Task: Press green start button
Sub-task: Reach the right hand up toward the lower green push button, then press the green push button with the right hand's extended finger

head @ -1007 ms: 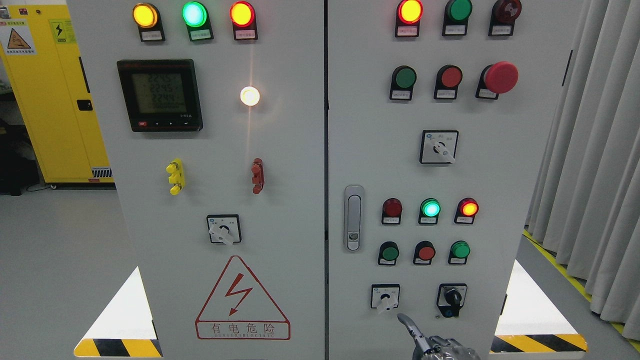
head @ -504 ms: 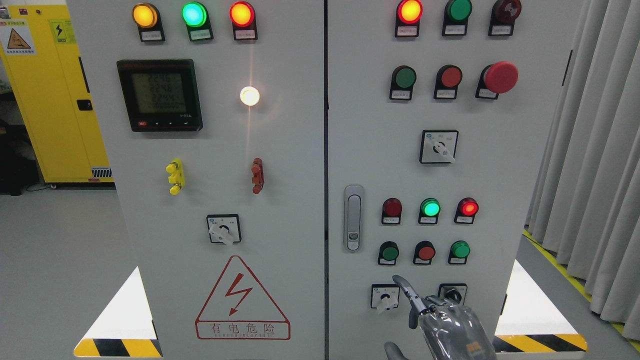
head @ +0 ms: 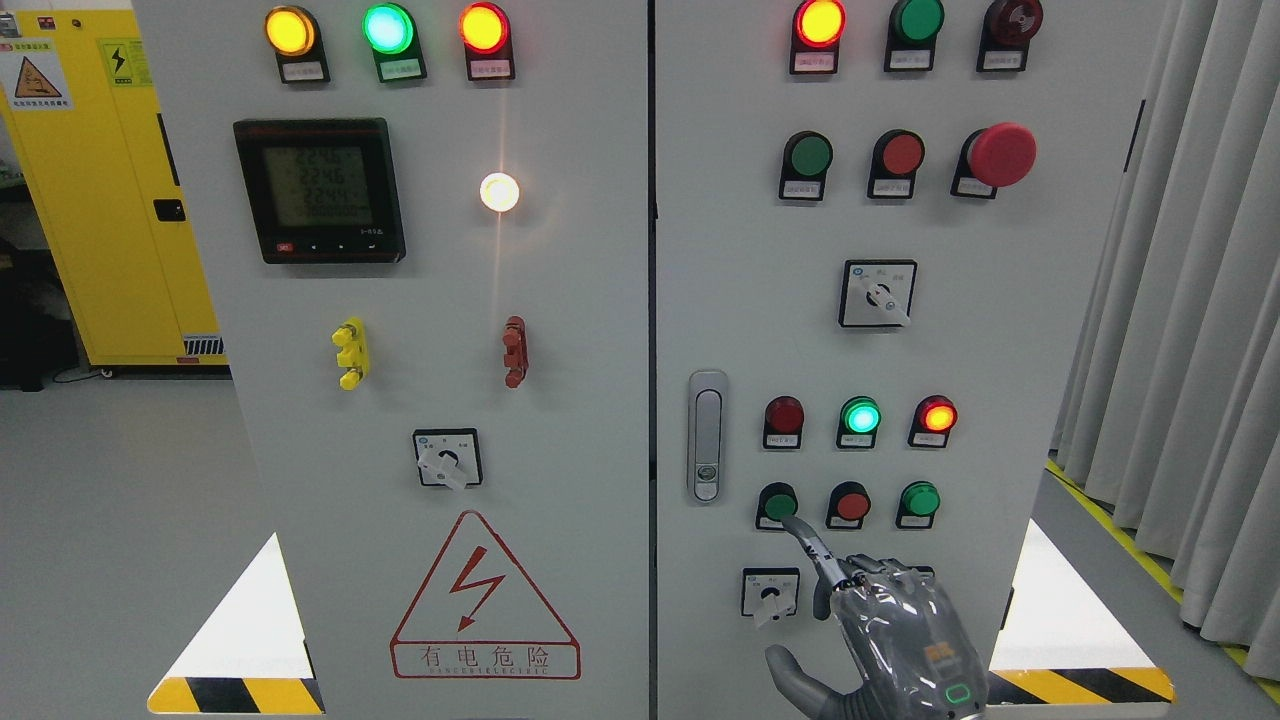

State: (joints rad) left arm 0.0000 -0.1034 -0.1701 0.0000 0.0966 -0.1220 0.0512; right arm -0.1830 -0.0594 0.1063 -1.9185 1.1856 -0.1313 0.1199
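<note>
Reaching up from the bottom edge at about five o'clock, the right hand (head: 890,640) points one extended finger (head: 812,548) toward eleven o'clock, its tip at the lower rim of the green start button (head: 778,504); the other fingers are curled in and hold nothing, likely so only one fingertip meets the panel. That button sits on the right cabinet door (head: 760,300), at nine o'clock from a red button (head: 851,504). It looks round, dark green and unlit in a black collar.
</note>
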